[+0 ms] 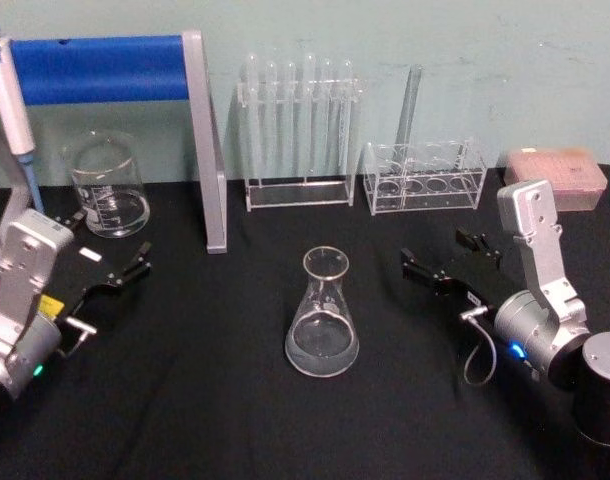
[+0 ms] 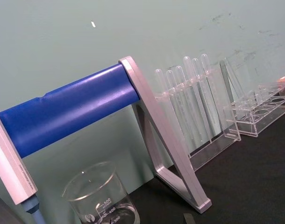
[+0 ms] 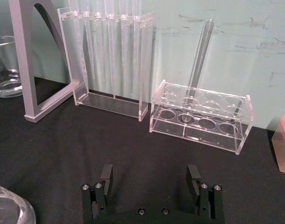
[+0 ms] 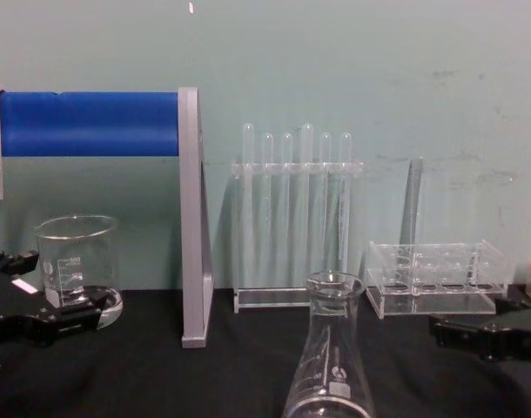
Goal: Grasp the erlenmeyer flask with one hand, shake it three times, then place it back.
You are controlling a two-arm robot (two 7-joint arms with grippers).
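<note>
The clear erlenmeyer flask (image 1: 322,315) stands upright on the black table, in the middle, with nothing touching it. It shows close in the chest view (image 4: 331,357), and its base edge is seen in the right wrist view (image 3: 9,210). My right gripper (image 1: 447,255) is open, low over the table to the right of the flask and apart from it. Nothing lies between its spread fingers (image 3: 150,175). My left gripper (image 1: 105,248) is open at the far left, near the beaker, and holds nothing (image 4: 35,292).
A glass beaker (image 1: 108,185) stands at the back left. A stand with a blue bar (image 1: 95,68) and grey leg (image 1: 207,150) rises behind it. A tall test-tube rack (image 1: 298,130), a low rack (image 1: 423,178) and a pink box (image 1: 555,175) line the back.
</note>
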